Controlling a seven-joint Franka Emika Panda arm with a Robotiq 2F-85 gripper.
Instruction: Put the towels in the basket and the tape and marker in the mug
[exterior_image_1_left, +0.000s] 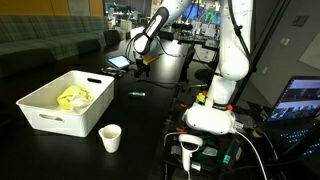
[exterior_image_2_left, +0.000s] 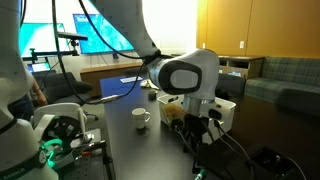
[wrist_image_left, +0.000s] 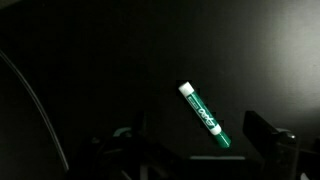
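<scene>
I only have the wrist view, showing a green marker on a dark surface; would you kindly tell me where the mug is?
Observer: The white mug stands upright on the table, toward the camera in an exterior view, apart from the marker.
Operator: Thank you; where is the basket?
Observer: The white basket sits beside the mug, with a yellow towel inside.
Operator: And the gripper?
Observer: The gripper hangs above the table, over the marker, touching nothing.
</scene>
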